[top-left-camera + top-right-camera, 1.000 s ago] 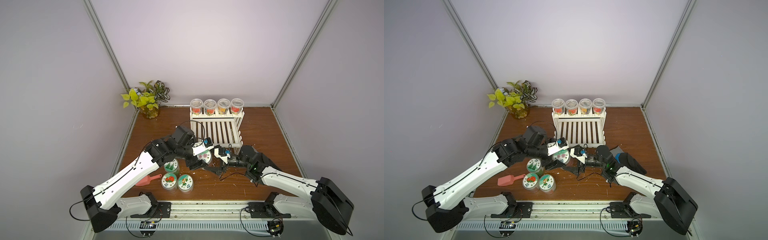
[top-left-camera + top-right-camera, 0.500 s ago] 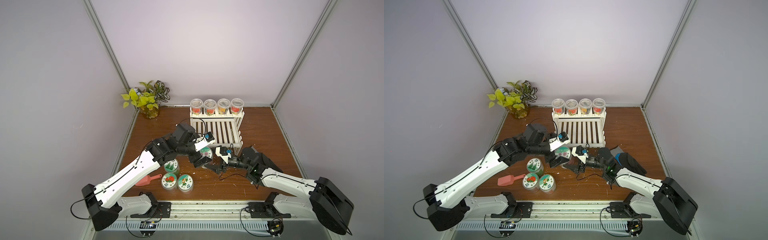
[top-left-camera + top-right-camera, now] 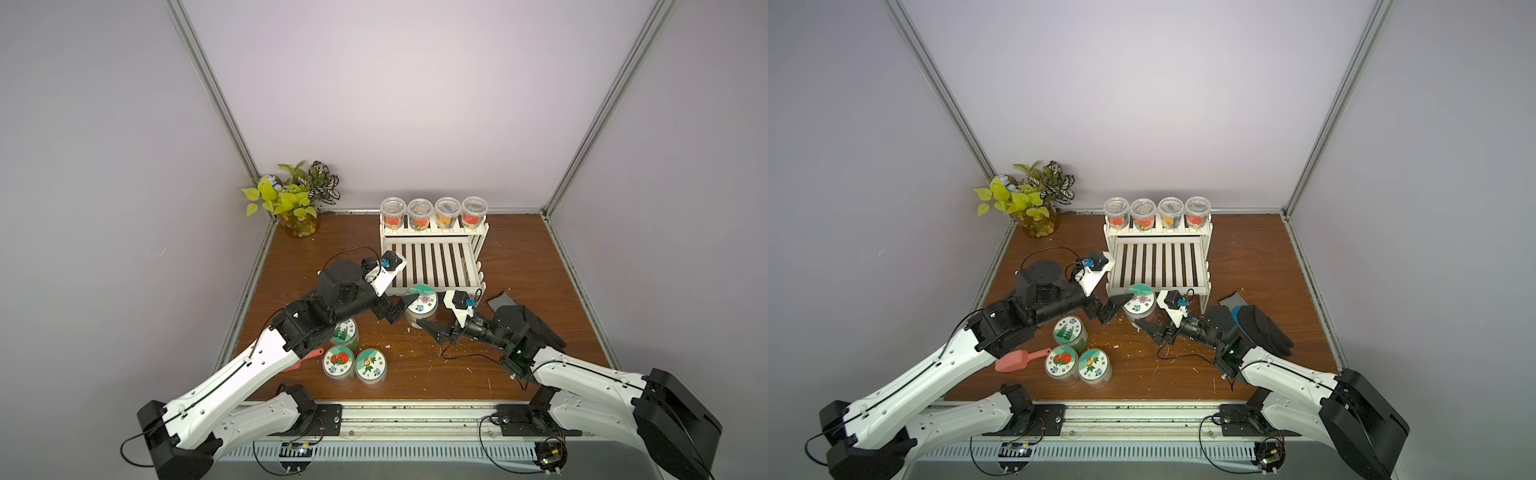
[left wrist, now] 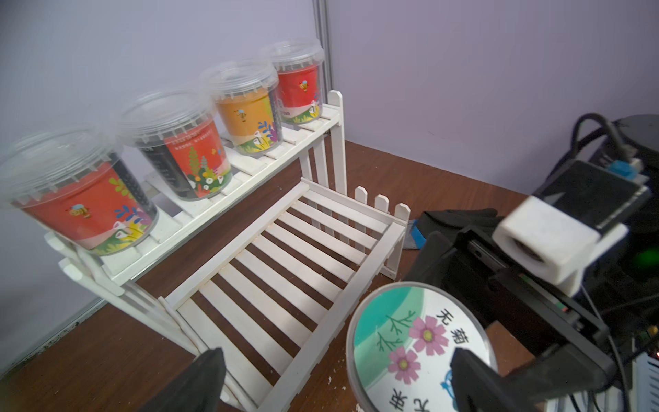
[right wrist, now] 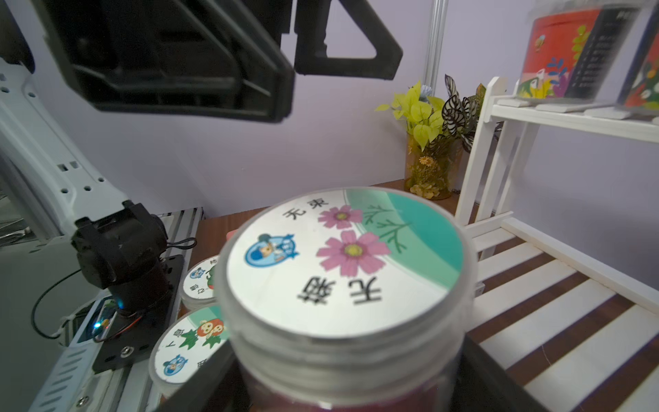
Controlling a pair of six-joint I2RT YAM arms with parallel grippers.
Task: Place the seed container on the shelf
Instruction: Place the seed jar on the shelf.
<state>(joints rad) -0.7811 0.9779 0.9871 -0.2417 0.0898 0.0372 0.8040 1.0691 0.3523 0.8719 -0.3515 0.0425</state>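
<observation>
1. The seed container (image 3: 421,305), a clear jar with a pink-flower label on a white and teal lid, is held upright just in front of the shelf's lower tier. It is not on the shelf. Its base does not touch the surface (image 3: 540,270).
2. The right jaws are closed on the jar's body below the lid. In the right wrist view a dark finger (image 5: 199,374) sits at each side of the jar.
3. The left jaws are spread wide and hold nothing. In both top views one fingertip (image 3: 409,298) lies over the lid's edge. The right wrist view shows them above the lid and clear of it.
4. The shelf (image 3: 432,234) is a white slatted rack. Its lower tier is bare, and its upper tier carries four clear lidded cups (image 3: 419,212) in a row.
5. Three more jars stand close together on the surface near the left arm (image 3: 249,374): one with a leaf label (image 3: 345,332), one with a strawberry label (image 3: 337,360) and one with an orange label (image 3: 371,364).
6. A pink scoop (image 3: 1017,359) lies beside those jars, partly under the left arm.
7. A black glove (image 3: 1262,328) with a grey cuff lies behind the right arm (image 3: 582,374).
8. A potted plant (image 3: 295,199) stands in the far corner.
</observation>
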